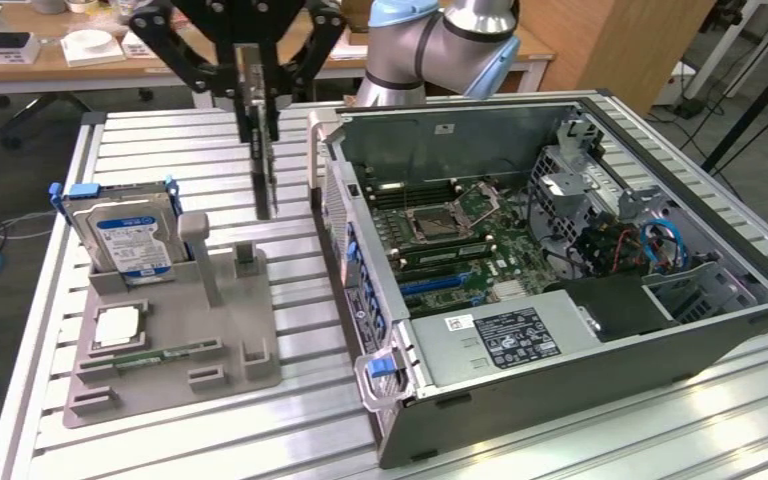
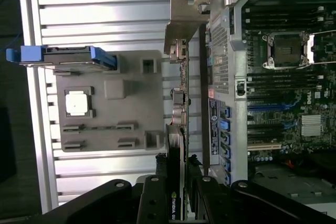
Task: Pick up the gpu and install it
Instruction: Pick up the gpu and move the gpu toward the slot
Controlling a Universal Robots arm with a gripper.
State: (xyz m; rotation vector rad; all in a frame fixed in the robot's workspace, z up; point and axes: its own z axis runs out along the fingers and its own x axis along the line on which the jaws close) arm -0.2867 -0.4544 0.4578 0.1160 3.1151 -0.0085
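Above slatted table, gpu (image 2: pixel 177 145) gripped.

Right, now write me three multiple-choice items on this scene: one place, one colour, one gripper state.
1. Where is the gpu?
A) in the case
B) on the grey tray
C) above the table, between tray and case

2. What colour is the drive's label?
A) blue and white
B) red
C) yellow

3. How is the gripper?
A) wide open and empty
B) closed on the card
C) closed on the drive

1 C: it hangs clear of both.
2 A: blue and white show on the drive upright in the tray.
3 B: the fingers press the card from both sides.
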